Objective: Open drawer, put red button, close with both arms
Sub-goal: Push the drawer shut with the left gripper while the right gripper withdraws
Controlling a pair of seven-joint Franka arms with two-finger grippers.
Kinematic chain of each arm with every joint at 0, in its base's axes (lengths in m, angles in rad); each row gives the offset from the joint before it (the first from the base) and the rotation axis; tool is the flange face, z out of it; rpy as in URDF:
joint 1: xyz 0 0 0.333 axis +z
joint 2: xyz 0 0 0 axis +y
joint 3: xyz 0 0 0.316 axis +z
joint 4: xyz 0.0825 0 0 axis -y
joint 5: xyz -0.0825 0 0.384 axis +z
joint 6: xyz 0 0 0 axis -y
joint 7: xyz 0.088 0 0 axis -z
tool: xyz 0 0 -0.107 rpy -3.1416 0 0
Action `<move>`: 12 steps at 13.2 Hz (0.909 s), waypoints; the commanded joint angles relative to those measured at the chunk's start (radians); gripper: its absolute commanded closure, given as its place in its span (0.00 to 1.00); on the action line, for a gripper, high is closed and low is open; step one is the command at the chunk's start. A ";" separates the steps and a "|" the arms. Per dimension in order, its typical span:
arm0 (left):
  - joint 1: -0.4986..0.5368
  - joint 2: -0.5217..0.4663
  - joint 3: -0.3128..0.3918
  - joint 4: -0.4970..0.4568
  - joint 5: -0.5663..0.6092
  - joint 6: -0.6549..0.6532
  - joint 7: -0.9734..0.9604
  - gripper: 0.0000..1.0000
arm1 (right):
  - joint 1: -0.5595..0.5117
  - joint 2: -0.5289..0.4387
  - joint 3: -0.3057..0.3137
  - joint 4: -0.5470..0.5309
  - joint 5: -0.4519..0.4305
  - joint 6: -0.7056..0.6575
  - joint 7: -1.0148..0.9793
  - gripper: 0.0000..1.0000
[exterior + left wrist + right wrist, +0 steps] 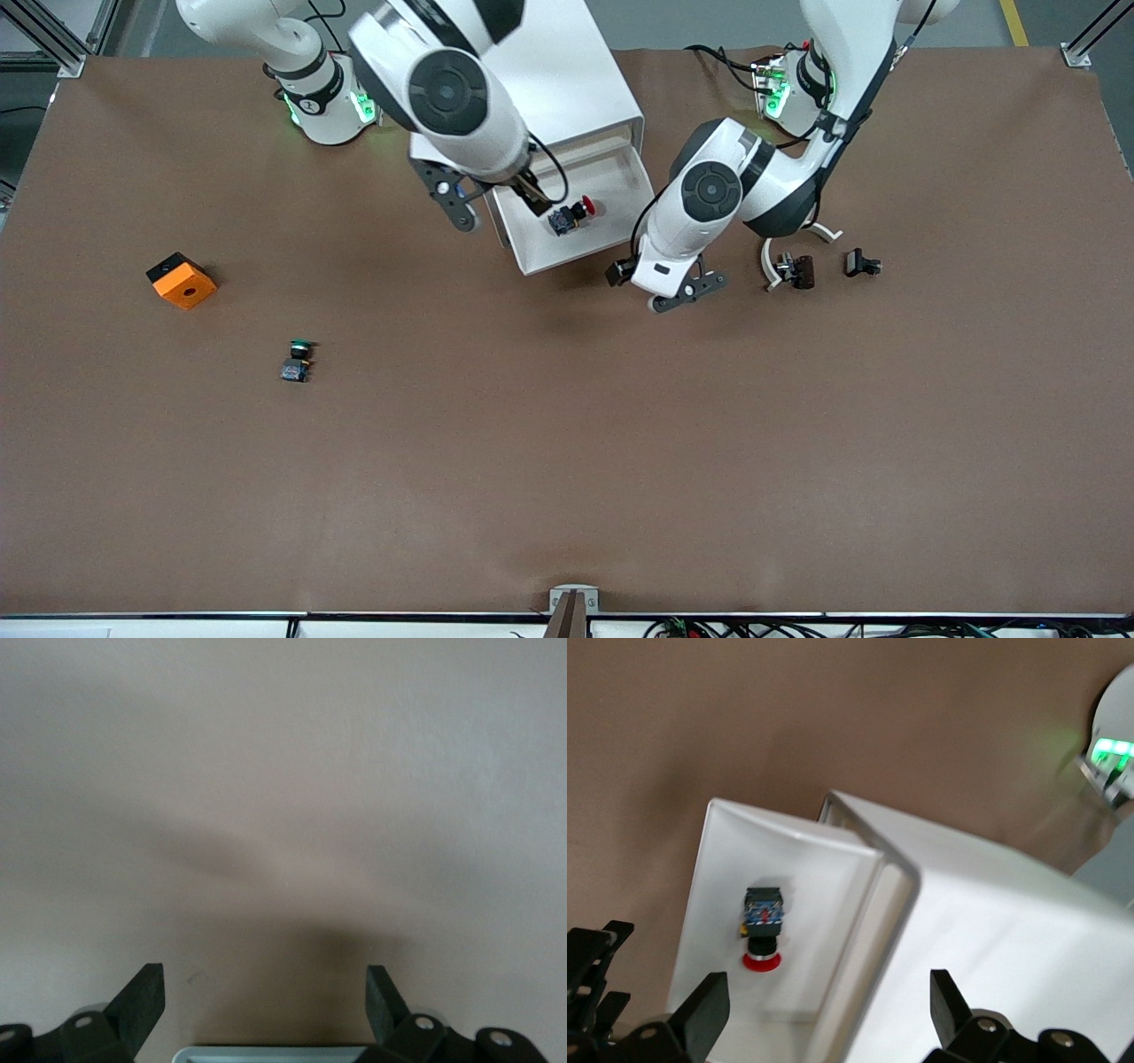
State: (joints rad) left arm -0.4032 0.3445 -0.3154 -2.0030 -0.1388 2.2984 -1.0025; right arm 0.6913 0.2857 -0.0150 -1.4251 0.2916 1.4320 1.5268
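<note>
On the brown desk (pixel 567 461), a white box cabinet (pixel 576 80) stands with its white drawer (pixel 620 182) pulled open under the right gripper (pixel 824 1010), jaws apart. The left gripper (pixel 266 1001), jaws apart, hangs over bare desk beside the drawer. The small red-capped button on its black-and-blue body (pixel 571 213) lies on its side in the drawer, well apart from an orange block (pixel 182 280) and a green-capped switch (pixel 298 360).

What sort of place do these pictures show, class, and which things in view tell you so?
Most likely a robotics lab test bench. Two white arms, the left arm and right arm, are bolted to a brown-covered table, aluminium framing edges it, and small parts like the red button lie in a white drawer.
</note>
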 commanded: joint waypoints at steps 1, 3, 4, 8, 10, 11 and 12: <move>0.007 -0.007 -0.053 -0.034 0.015 0.029 -0.021 0.00 | -0.088 -0.115 0.010 -0.063 -0.069 -0.057 -0.300 0.00; 0.007 -0.001 -0.079 -0.037 0.012 0.018 -0.048 0.00 | -0.186 -0.202 0.010 -0.144 -0.072 -0.055 -0.522 0.00; 0.007 0.005 -0.102 -0.037 0.010 0.001 -0.059 0.00 | -0.220 -0.247 0.009 -0.194 -0.083 -0.045 -0.621 0.00; 0.007 0.005 -0.181 -0.026 0.002 -0.124 -0.084 0.00 | -0.384 -0.364 0.009 -0.354 -0.136 0.004 -0.943 0.00; 0.006 0.010 -0.218 -0.028 0.001 -0.137 -0.111 0.00 | -0.453 -0.382 0.009 -0.394 -0.158 0.028 -1.071 0.00; 0.006 0.023 -0.241 -0.026 0.001 -0.137 -0.126 0.00 | -0.482 -0.382 0.009 -0.399 -0.161 0.030 -1.115 0.00; 0.006 0.034 -0.263 -0.022 0.001 -0.137 -0.137 0.00 | -0.512 -0.382 0.009 -0.402 -0.175 0.033 -1.152 0.00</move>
State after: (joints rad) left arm -0.4047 0.3597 -0.5363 -2.0344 -0.1388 2.1740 -1.1129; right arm 0.2368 -0.0625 -0.0252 -1.7838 0.1423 1.4431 0.4482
